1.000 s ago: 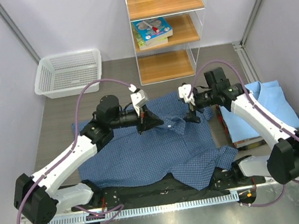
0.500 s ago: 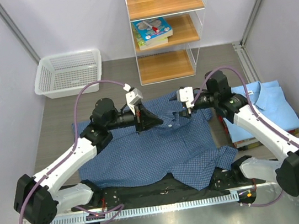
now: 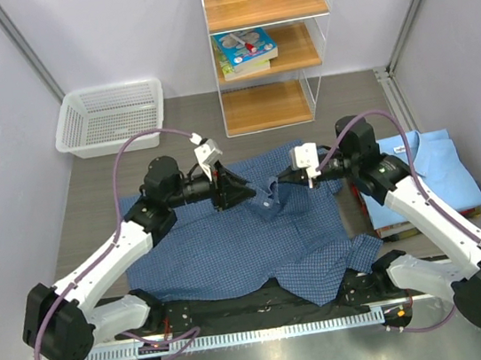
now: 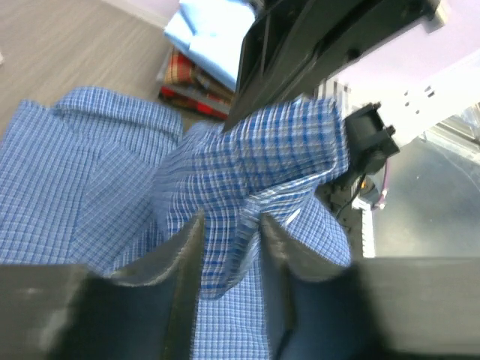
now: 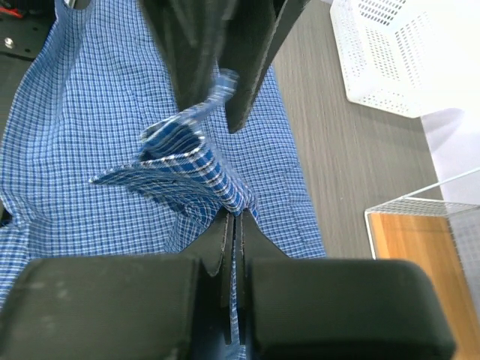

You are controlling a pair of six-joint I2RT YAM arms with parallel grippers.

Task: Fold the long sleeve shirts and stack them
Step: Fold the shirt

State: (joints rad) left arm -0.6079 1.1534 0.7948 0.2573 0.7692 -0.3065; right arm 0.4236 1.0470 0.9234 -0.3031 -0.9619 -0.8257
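The dark blue checked shirt (image 3: 223, 249) lies spread on the table between the arms, with its collar area bunched up at the middle. My right gripper (image 3: 285, 176) is shut on a raised fold of this shirt (image 5: 187, 161), and the cloth is pinched right between the jaws (image 5: 234, 216). My left gripper (image 3: 244, 194) faces it from the left. Its jaws stand apart (image 4: 230, 219), with a loose fold of the checked cloth (image 4: 285, 150) running between them. The light blue shirt (image 3: 439, 161) lies folded at the right (image 4: 214, 30).
A white mesh basket (image 3: 110, 116) stands at the back left (image 5: 390, 52). A wire and wood shelf (image 3: 270, 104) with books stands at the back centre. Red plaid cloth (image 4: 196, 82) lies under the light blue shirt. A black strip (image 3: 258, 307) runs along the near edge.
My right gripper went from wide open to shut on the checked shirt near the collar. My left gripper's jaws, shut before, have parted. The collar area has shifted slightly to the back.
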